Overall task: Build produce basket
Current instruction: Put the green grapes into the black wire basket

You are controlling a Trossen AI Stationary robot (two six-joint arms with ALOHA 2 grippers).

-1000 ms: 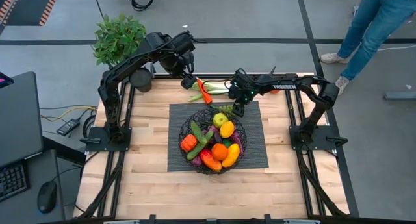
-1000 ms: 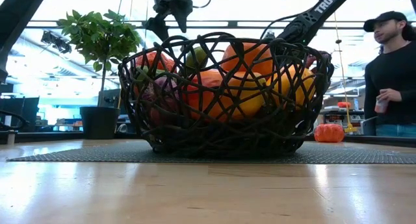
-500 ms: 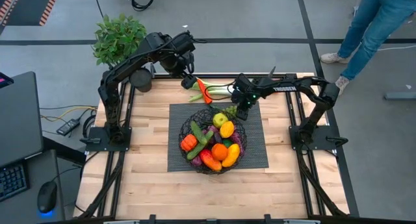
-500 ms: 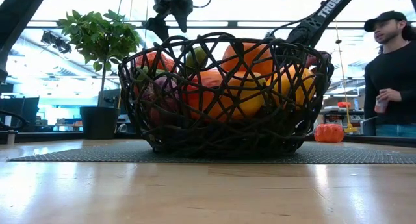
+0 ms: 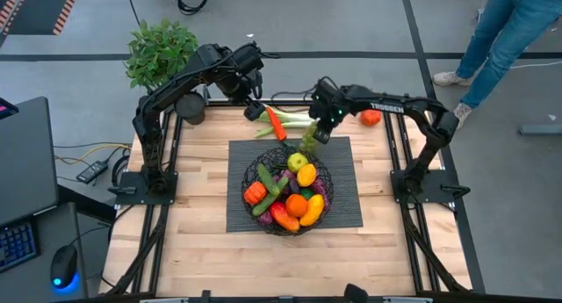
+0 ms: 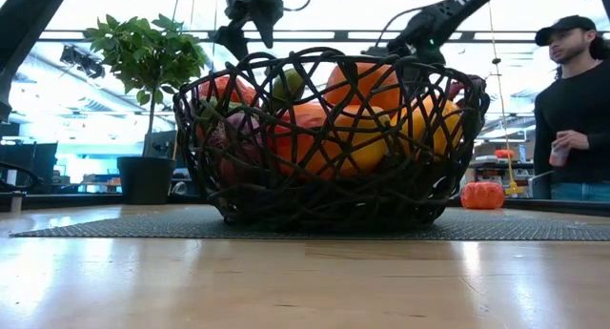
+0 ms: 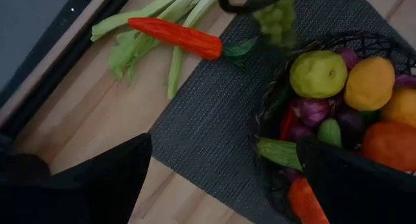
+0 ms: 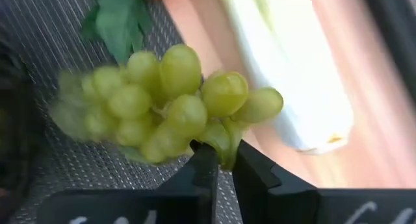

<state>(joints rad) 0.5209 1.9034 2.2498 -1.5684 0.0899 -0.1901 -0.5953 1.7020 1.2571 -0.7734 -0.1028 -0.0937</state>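
The black wire basket [image 5: 288, 191] stands on a dark mat [image 5: 342, 198], filled with produce: oranges, lemons, a red pepper, cucumbers. My right gripper [image 5: 318, 133] hovers just beyond the basket's far rim, shut on a bunch of green grapes [image 8: 162, 107]. The grapes [image 7: 276, 17] also show in the left wrist view. My left gripper [image 5: 255, 108] hangs open over the far side of the table, above a carrot [image 7: 175, 36] and a leek [image 5: 297, 120] that lie flat on the wood. A tomato [image 5: 371, 118] rests at the far right. My right gripper pinches one end of the grape bunch [image 8: 223, 141] between its two fingertips [image 8: 207, 160]. The fingers slant down from the table's far right. The bunch hangs from them over the mat by the basket's far rim, clear of the mat as far as I can see.
A potted plant [image 5: 161, 53] stands at the far left corner. A person [image 6: 572, 100] stands beyond the table's right side. Bare wood lies in front of the basket [image 5: 290, 259].
My right gripper has shut on the grapes beside the basket's far rim, then risen and drawn a little toward the far edge. The grapes have come up off the mat with it. The tomato behind the arm has come into sight.
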